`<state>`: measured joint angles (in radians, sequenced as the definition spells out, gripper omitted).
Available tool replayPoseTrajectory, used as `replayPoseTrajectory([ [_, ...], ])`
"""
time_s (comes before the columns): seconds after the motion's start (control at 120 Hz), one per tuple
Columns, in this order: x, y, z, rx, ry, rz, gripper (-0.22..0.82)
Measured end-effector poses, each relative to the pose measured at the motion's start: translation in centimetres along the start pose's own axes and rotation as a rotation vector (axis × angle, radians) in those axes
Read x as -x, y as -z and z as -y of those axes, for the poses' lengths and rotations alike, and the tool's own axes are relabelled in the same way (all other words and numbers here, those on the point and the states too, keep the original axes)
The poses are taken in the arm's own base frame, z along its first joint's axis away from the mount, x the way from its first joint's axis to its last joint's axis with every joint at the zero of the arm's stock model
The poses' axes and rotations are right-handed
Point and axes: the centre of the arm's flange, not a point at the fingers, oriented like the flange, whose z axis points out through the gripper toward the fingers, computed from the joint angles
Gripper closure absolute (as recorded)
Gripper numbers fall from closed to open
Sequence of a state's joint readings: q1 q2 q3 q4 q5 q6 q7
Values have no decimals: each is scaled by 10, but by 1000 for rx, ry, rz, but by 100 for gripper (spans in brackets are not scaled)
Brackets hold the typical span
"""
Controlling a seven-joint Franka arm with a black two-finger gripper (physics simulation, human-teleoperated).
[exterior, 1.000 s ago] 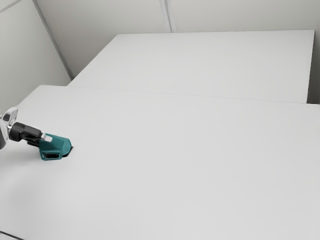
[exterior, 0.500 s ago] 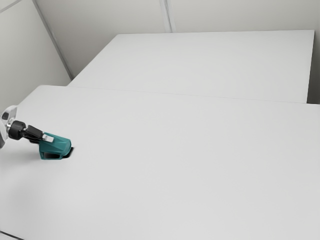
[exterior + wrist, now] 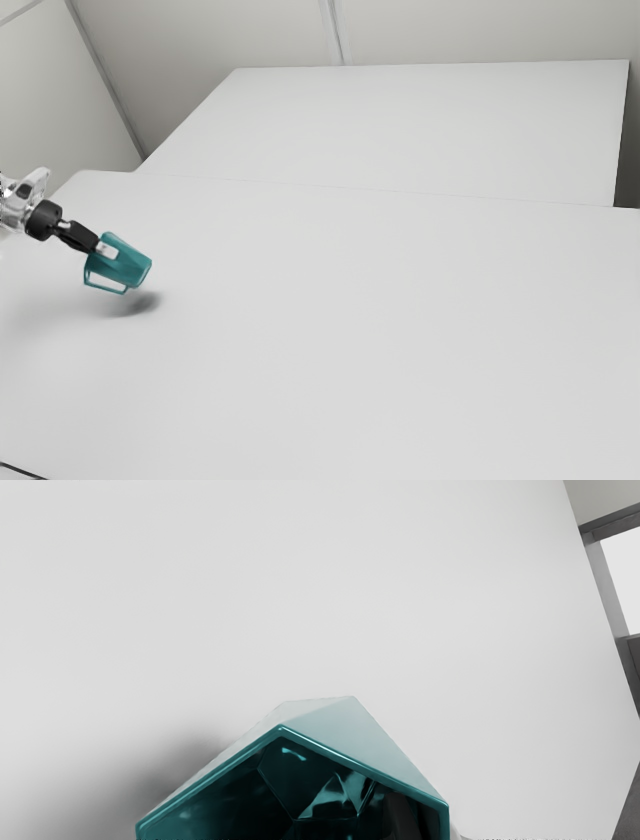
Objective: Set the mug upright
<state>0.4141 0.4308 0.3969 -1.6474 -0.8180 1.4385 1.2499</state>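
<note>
Plain, pale walls (image 3: 450,30) rise behind the smooth, matte white table (image 3: 380,330). Just beyond the table's far edge lies another flat white surface (image 3: 420,125), angular in outline.

The teal faceted mug (image 3: 122,266) is raised over the table, toward the exterior view's left. Its body is hard and glossy, with flat angled sides meeting in crisp edges. It is tilted: the long axis slopes down toward the table, with the base lower and toward the exterior view's right, and the open mouth higher and facing back toward the gripper (image 3: 104,248). The black gripper is above the table too, pinching the mug's wall near the mouth, one dark finger (image 3: 400,815) inside the cup and a pale fingertip against its outside.

A soft grey shadow (image 3: 137,303) lies on the table below the mug. The mug's angular loop handle (image 3: 106,289) hangs on the side turned down toward the table. The polished rim (image 3: 360,761) bends at sharp corners, and the dark interior carries bright, broken reflections.
</note>
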Motion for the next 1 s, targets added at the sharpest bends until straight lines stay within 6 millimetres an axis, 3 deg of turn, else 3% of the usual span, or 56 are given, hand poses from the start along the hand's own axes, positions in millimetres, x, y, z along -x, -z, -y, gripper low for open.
replayPoseTrajectory([
  [0.142, -20, -16, -47, -129, -63, 90, 78],
  [0.292, -44, -56, -100, -282, -154, 219, 78],
  [0.475, -67, -101, -148, -463, -231, 340, 79],
  [0.733, -97, -187, -230, -616, -299, 423, 79],
  [0.883, -98, -245, -262, -652, -294, 458, 79],
  [1.0, -95, -274, -279, -679, -273, 460, 79],
])
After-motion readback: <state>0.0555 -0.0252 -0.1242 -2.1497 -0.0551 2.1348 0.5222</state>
